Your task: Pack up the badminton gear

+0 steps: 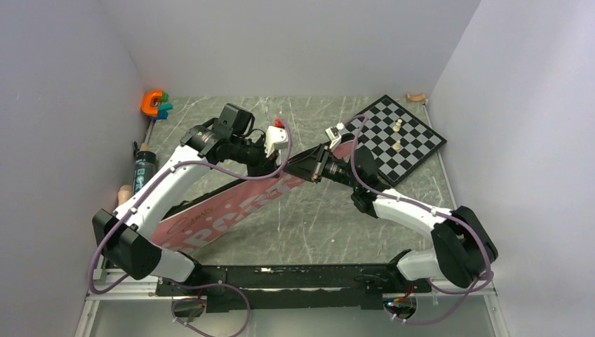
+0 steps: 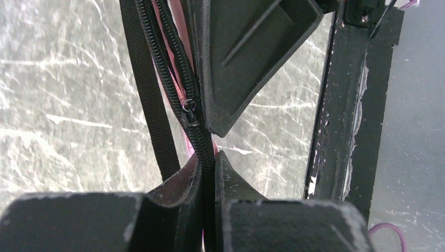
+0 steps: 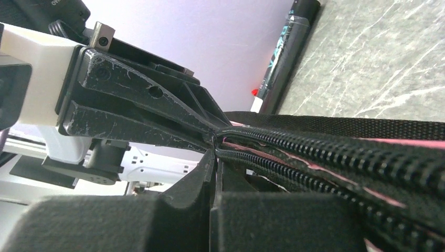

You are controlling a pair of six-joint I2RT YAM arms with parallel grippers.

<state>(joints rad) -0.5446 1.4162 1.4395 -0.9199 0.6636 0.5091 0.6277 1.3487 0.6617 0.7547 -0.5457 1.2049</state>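
Pink bag (image 1: pixel 231 210) first: long and flat, lying on a diagonal across the table (image 1: pixel 316 225) from the near left up toward the middle, white "SPORT" lettering on its face. Both arms meet partway along it.

On the left wrist view I've got the zip (image 2: pixel 176 68): two rows of coarse black teeth, parted on one side of the small metal slider (image 2: pixel 189 109) and joined on the other, with pink showing in the split. A woven black strap (image 2: pixel 149 94) runs alongside.

Left gripper (image 2: pixel 210 163): jaws pinching the joined stretch of zip just beside the slider. Right gripper (image 3: pixel 214 155): jaws pressed together, tips right at the zip line, nose to nose with the left one. Whether fabric is caught between them I can't tell.

The tabletop is grey, marbled and scuffed. For room, the dark tube (image 1: pixel 144 170), round and glossy, lies along the left wall (image 1: pixel 63 105), near the bag's edge. The chessboard (image 1: pixel 421 137) sits skewed just behind the right arm, with pale pieces (image 1: pixel 397 126) on it. The orange toy (image 1: pixel 153 104) is in the far left corner, well apart. Bare table shows to the near right of the bag.
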